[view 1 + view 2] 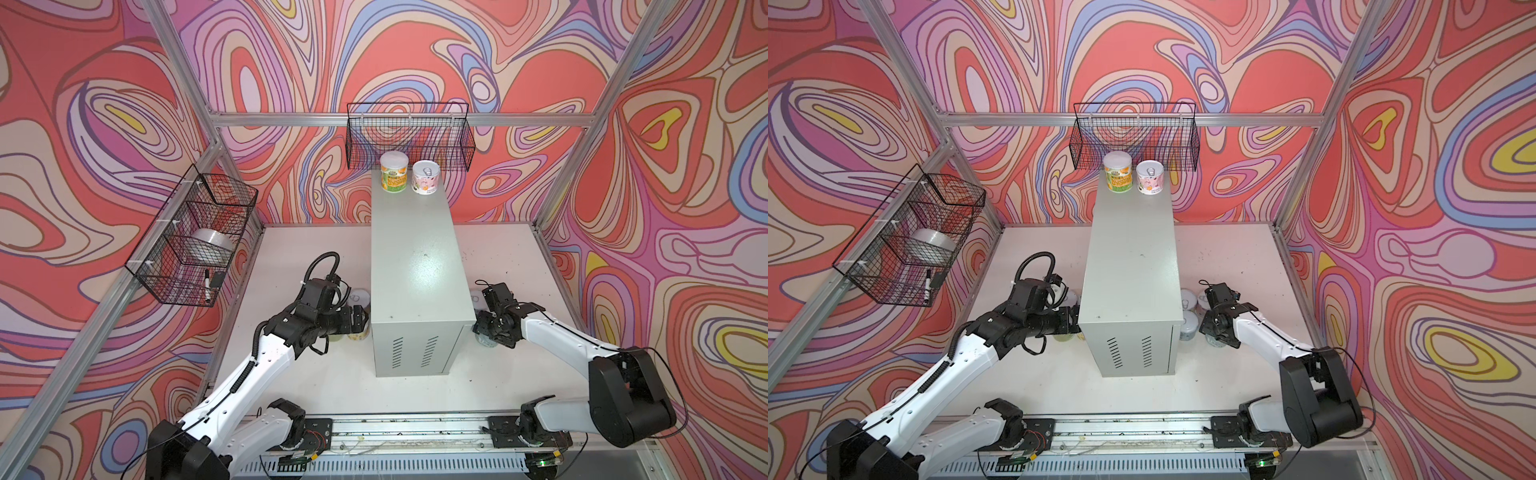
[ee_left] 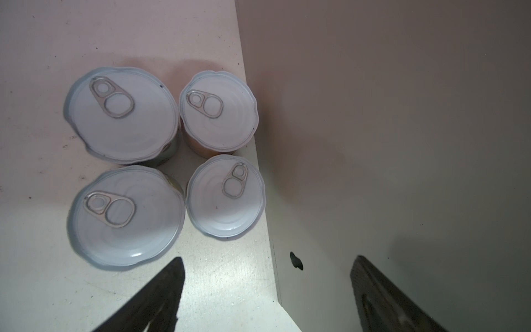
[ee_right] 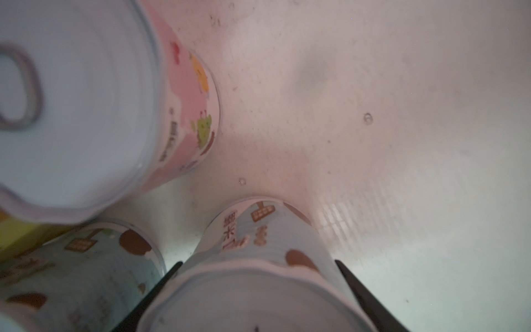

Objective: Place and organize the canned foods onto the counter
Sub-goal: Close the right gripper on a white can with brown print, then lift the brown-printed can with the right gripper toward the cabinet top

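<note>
The grey cabinet (image 1: 415, 266) stands in the middle of the white table (image 1: 299, 249). Two cans sit upright at the far end of its top, a yellow-green can (image 1: 393, 174) just beside a pink-labelled can (image 1: 426, 179). The others are down on the table. Close to the cabinet's left wall, a cluster of four cans (image 2: 123, 117) stands upright in two pairs, pull-tab lids up and packed close together. The left gripper (image 2: 268, 258) hovers near them with its fingers (image 2: 161, 293) spread apart and nothing between them. On the cabinet's right side the right gripper (image 3: 258, 262) is low among more cans. Its fingers (image 3: 362, 287) press against either side of a pale blue can (image 3: 258, 230) that stands on the table. A second pale blue can (image 3: 86, 258) and a pink can (image 3: 186, 95) stand just beside it
</note>
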Motion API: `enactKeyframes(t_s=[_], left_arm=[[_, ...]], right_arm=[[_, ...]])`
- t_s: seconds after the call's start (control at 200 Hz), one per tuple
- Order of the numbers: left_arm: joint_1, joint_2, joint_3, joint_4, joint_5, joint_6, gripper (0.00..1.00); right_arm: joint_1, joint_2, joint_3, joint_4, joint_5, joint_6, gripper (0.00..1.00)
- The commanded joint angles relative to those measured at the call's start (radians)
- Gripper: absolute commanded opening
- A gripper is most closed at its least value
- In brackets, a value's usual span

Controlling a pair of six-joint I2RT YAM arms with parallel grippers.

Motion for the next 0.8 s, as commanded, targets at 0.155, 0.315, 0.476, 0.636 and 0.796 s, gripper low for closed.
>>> enactKeyframes(t_s=[0.155,0.315,0.476,0.636,0.796], left_arm=[[-0.001,0.057,0.098,-0.056,0.014,0.047,0.92],[0.020,0.119,0.215,-0.188,-0.070,0.118,0.92],[0.048,0.133,0.298,-0.242,-0.111,0.151,0.93],[0.073,0.108,0.326,-0.222,-0.138,0.170,0.94],[0.099,0.098,0.354,-0.209,-0.132,0.181,0.94]], right_arm=[[-0.006,-0.146,0.187,-0.196,-0.046,-0.120,0.00],[-0.006,-0.153,0.349,-0.308,-0.104,-0.209,0.00],[-0.006,-0.155,0.522,-0.412,-0.056,-0.268,0.00],[-0.006,-0.133,0.722,-0.491,-0.053,-0.323,0.00],[-0.006,-0.102,0.867,-0.516,-0.145,-0.380,0.00]])
